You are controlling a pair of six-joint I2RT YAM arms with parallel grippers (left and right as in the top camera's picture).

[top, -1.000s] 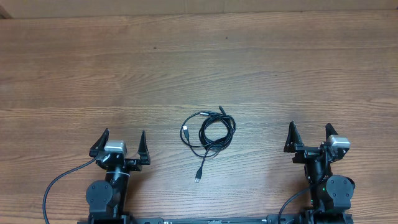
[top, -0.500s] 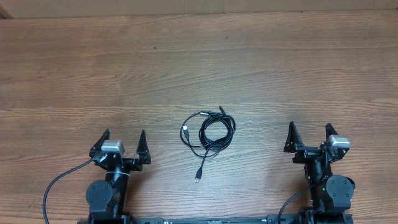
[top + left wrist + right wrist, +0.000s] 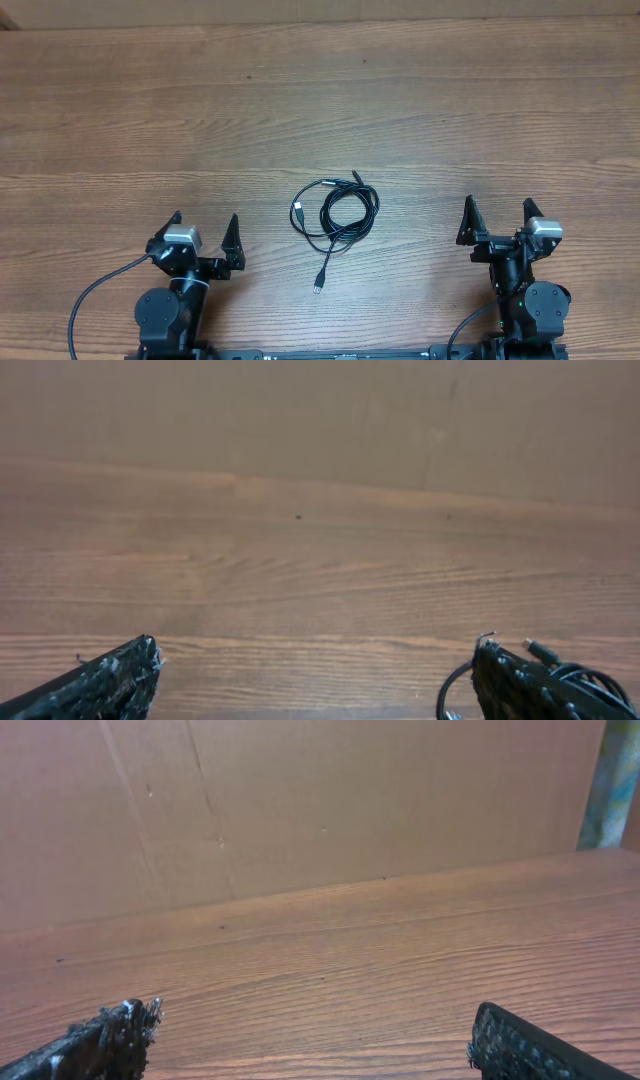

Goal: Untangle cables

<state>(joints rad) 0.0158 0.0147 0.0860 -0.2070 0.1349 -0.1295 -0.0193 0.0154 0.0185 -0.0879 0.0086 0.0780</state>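
The cables (image 3: 338, 214) lie coiled mid-counter (image 3: 320, 90) between our two arms, with one loose tail running back toward our base. Both sets of jaws stand spread wide, holding nothing. We judge the bundle slightly nearer the left jaws, off to their right.

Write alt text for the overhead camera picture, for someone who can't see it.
A small coil of thin black cables lies loose in the middle of a wooden table, one plug end trailing toward the near edge. The left gripper and the right gripper sit open on either side of it, apart from it and holding nothing.
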